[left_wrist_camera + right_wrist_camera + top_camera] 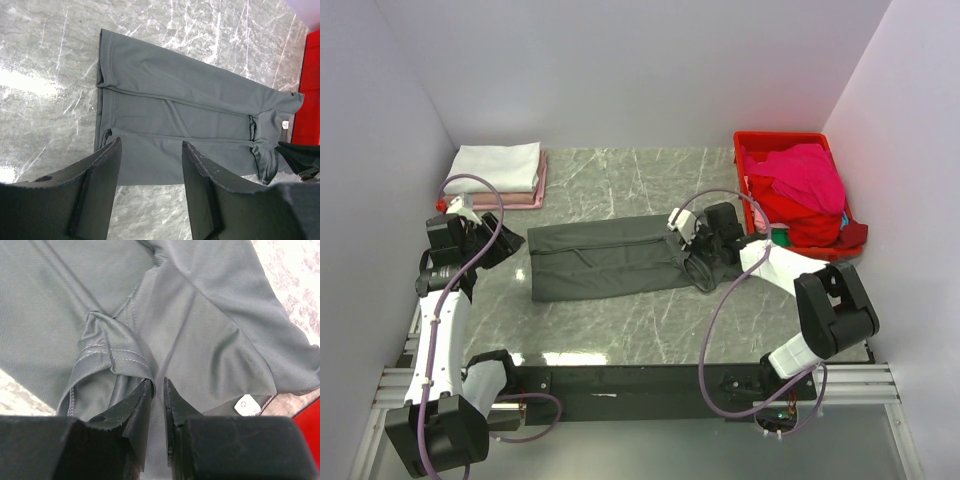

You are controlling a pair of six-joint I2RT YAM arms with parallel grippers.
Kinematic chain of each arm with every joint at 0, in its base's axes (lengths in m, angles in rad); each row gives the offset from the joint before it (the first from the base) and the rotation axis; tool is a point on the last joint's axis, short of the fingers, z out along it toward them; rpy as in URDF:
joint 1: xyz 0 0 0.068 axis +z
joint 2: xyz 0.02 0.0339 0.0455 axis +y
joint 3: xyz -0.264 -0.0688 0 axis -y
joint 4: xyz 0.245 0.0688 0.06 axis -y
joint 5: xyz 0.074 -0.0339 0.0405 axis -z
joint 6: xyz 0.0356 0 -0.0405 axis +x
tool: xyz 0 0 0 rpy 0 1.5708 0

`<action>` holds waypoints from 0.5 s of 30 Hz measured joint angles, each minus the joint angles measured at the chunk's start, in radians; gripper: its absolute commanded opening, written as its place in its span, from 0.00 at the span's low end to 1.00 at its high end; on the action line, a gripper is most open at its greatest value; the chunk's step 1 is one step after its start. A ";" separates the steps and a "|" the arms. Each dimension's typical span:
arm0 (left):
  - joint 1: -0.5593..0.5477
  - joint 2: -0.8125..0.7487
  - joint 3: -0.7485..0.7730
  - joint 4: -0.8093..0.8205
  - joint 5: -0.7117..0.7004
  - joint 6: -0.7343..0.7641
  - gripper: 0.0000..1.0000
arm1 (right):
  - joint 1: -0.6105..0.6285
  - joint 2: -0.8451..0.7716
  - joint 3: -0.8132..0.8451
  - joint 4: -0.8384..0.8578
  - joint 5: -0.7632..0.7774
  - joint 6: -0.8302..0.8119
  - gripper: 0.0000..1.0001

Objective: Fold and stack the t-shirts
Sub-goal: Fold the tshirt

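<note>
A: Where does the grey t-shirt lie?
B: Mid-table, folded into a long strip. The right gripper is nearly closed over cloth at its collar end. The left gripper hangs partly open and empty, just beside the hem.
A: And the risk?
B: A pinch there may catch only the top layers, so a lift may unfold the strip or drag it askew.
</note>
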 measured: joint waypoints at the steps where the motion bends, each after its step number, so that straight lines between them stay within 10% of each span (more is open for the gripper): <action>1: 0.000 0.000 0.000 0.000 0.000 0.000 0.57 | -0.005 0.006 0.005 0.000 -0.005 0.004 0.23; 15: 0.000 0.001 0.000 0.000 0.000 0.000 0.57 | -0.008 0.029 0.040 -0.093 -0.098 -0.037 0.36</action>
